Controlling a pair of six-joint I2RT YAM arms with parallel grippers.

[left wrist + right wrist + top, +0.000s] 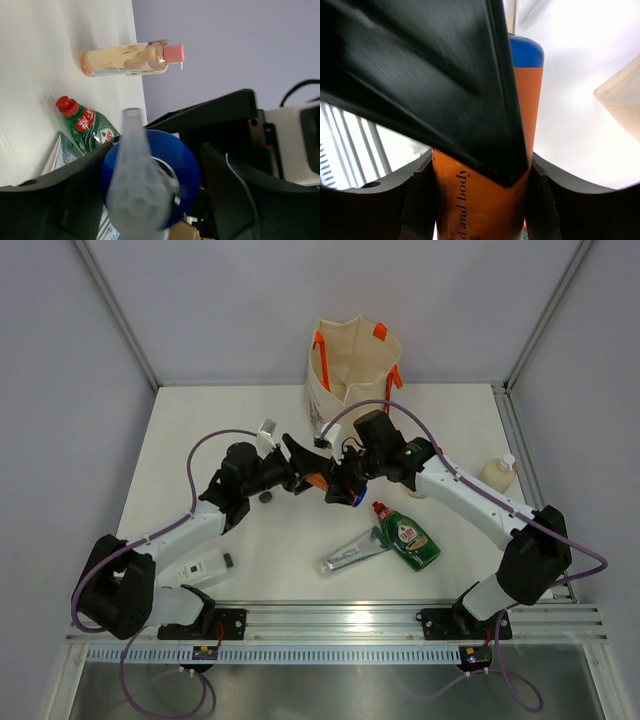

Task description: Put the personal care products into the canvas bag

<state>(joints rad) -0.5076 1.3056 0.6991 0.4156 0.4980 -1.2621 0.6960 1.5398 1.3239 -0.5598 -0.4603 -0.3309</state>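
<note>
An orange bottle with a blue cap (pixel 322 481) hangs above the table centre between both grippers. My right gripper (pixel 343 488) is shut on its orange body (pixel 485 200). My left gripper (pixel 305 476) opens around it from the other side, its fingers (pixel 60 195) flanking the blue cap (pixel 170 170); one finger (pixel 435 85) lies across the bottle. The canvas bag (pixel 350 365) stands upright just behind, its edge showing in the right wrist view (pixel 620 100). A green red-capped bottle (pixel 408 535) and a silvery tube (pixel 355 552) lie in front. An amber pink-capped bottle (pixel 497 474) stands at right.
A white dark-capped bottle (pixel 205 566) lies near the left arm's base. A small dark object (pixel 265 497) sits under the left arm. The left wrist view shows the amber bottle (pixel 127 59) and green bottle (pixel 87 125). Grey walls enclose the table.
</note>
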